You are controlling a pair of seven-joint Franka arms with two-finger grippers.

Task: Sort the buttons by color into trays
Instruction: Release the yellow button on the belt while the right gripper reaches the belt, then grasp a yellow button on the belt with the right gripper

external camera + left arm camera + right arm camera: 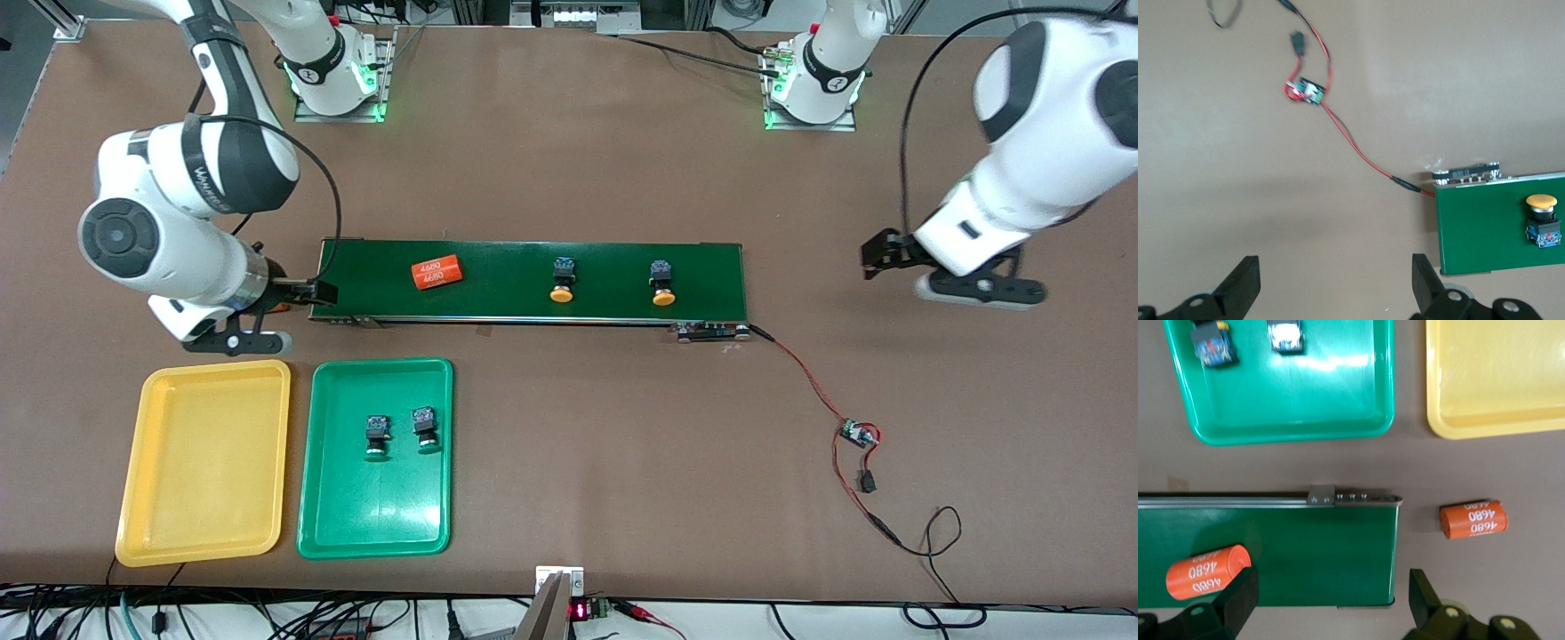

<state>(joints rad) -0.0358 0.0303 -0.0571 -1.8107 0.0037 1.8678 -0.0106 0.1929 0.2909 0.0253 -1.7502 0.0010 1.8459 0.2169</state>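
Two yellow-capped buttons (562, 280) (661, 284) lie on the dark-green conveyor belt (516, 258). One of them shows in the left wrist view (1543, 217). Two green-capped buttons (377, 437) (425, 430) lie in the green tray (382, 533), and they show in the right wrist view (1213, 345) (1285, 335). The yellow tray (204, 462) holds nothing. My right gripper (298, 298) (1331, 593) is open and empty over the belt's end toward the right arm. My left gripper (889, 258) (1336, 280) is open and empty over bare table, off the belt's other end.
An orange "4680" cylinder (436, 272) (1207, 571) lies on the belt. A second one (1473, 519) lies on the table beside the belt's end, under the right hand. A small circuit board (857, 434) (1305, 90) with red and black wires lies toward the left arm's end.
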